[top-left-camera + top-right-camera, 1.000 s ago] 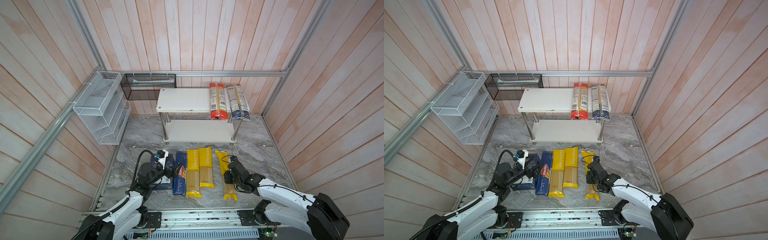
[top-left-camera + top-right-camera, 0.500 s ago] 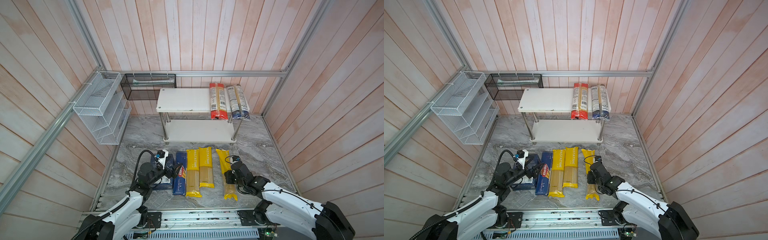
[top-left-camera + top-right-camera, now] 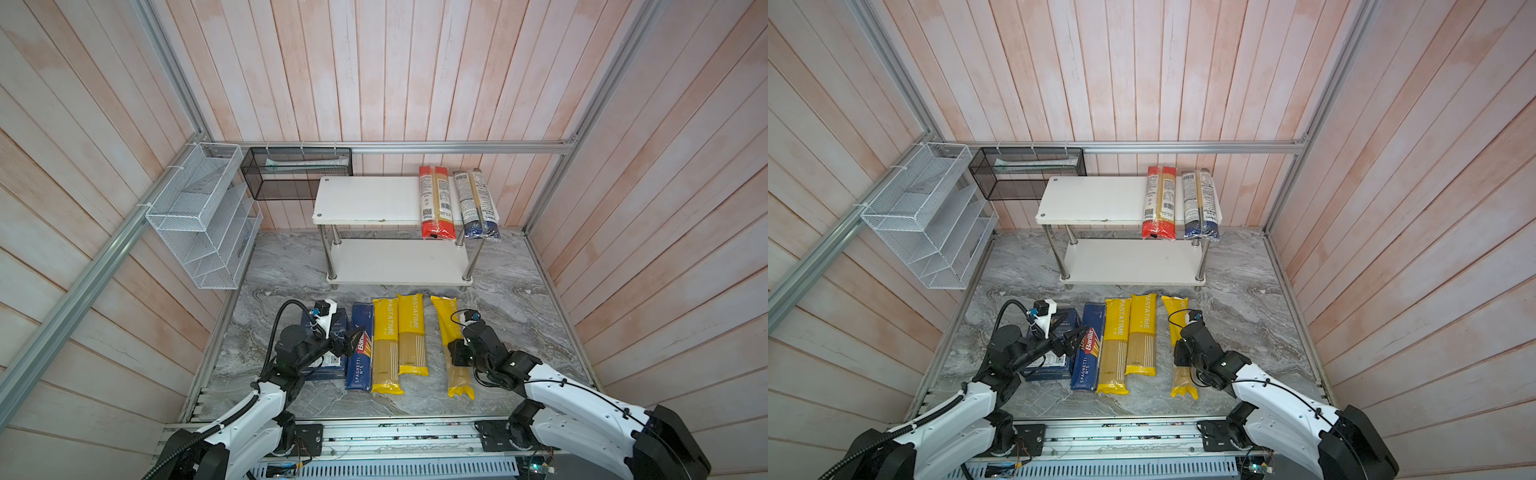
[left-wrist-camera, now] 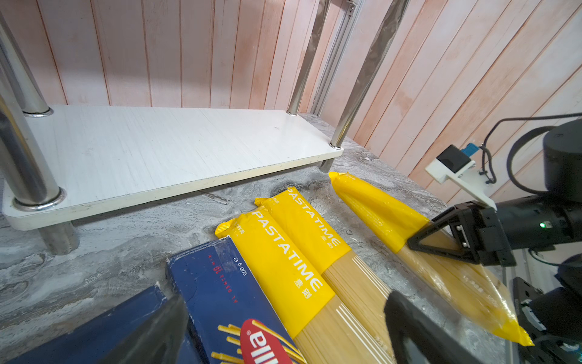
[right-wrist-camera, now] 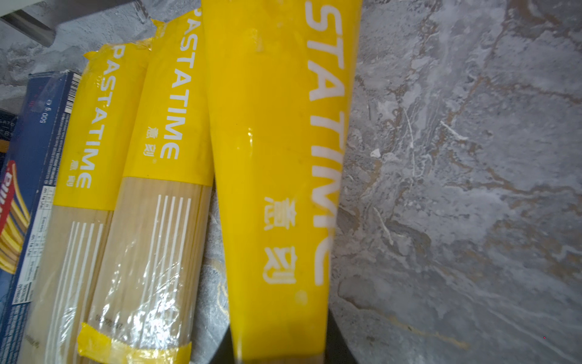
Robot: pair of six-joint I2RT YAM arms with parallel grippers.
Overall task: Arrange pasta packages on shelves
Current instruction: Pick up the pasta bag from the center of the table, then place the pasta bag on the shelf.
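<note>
Right arm alone has shifted in the last second: its elbow and shoulder links sit slightly differently, while the right tool (image 3: pixel 455 353) remains on the same pack; no pack has changed place, nor has the left arm. Both top views: upper shelf (image 3: pixel 365 199) carries two of seven packs, the red-ended bag (image 3: pixel 434 199) and the blue-ended bag (image 3: pixel 476 199), side by side at one end with their near ends overhanging the front edge; lower shelf (image 3: pixel 395 262) bare. Five packs lie in a row on the worktop (image 3: pixel 519 299): first Barilla box (image 3: pixel 338 324), second Barilla box (image 3: pixel 360 365), first yellow bag (image 3: pixel 386 345), second yellow bag (image 3: pixel 411 336) and third yellow bag (image 3: pixel 457 382), the last set apart. Right tool is clamped across the middle of the third yellow bag; left tool (image 3: pixel 353 334) hovers over the boxes. Judged: two placed, five remaining, third pick gripped. Left wrist view: the left tool's fingers (image 4: pixel 409 327) stand wide with nothing held, above the second Barilla box (image 4: pixel 226 290). Right wrist view: third yellow bag (image 5: pixel 277 157) fills the centre with dark jaws tight against both its sides; whether it has left the worktop cannot be told.
</note>
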